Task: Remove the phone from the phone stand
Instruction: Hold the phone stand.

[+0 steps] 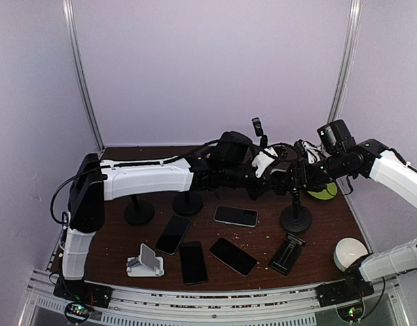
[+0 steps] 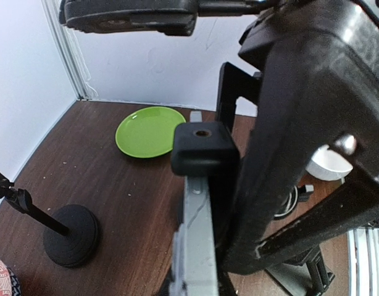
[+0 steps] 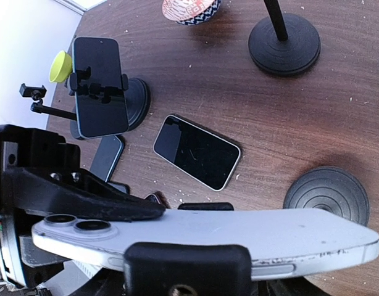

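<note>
The white phone (image 3: 239, 231) sits in the black clamp (image 3: 186, 268) of the phone stand (image 1: 295, 219), above the table at centre right. Its twin camera lenses face the right wrist camera. In the left wrist view the phone (image 2: 200, 234) shows edge-on under the clamp (image 2: 205, 148). My left gripper (image 1: 259, 173) is shut on the phone's lens end, with one black finger (image 3: 84, 191) lying across its back. My right gripper (image 1: 298, 173) is right at the clamp from the other side. Its fingers stand well open.
Several dark phones (image 1: 236, 216) lie flat on the brown table. Another phone (image 3: 100, 86) is clamped in a second stand. Two more round-based stands (image 1: 139, 212) rise at the left. Also here are a white cradle (image 1: 144, 263), a black folding stand (image 1: 287, 255), a green plate (image 2: 150, 131) and a white bowl (image 1: 349, 252).
</note>
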You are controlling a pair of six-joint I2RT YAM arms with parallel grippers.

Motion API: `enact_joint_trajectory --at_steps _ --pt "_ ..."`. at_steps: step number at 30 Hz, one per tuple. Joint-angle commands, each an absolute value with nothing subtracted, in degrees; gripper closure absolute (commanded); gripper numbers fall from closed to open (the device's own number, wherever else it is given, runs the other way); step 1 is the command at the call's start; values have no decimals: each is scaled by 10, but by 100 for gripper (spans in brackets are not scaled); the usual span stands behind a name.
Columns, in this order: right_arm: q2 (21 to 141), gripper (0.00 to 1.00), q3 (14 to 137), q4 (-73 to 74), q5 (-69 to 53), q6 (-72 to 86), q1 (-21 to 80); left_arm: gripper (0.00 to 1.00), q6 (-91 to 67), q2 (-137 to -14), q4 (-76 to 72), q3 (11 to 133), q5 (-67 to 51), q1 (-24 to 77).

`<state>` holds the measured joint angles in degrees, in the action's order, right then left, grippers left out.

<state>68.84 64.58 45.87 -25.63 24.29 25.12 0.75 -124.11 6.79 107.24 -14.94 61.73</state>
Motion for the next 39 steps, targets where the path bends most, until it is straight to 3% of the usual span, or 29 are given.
enact_joint_trajectory --at_steps 1,12,26,39 --pt "696 37 660 461 -235 252 256 100 25 -1200 23 1100 -128 625" --pt "711 40 667 468 -207 254 276 100 36 -1204 33 1112 -87 631" --pt "718 74 683 493 -155 250 294 100 42 -1203 49 1124 -65 633" --pt "722 81 689 512 -99 232 293 100 35 -1201 78 1153 -75 634"
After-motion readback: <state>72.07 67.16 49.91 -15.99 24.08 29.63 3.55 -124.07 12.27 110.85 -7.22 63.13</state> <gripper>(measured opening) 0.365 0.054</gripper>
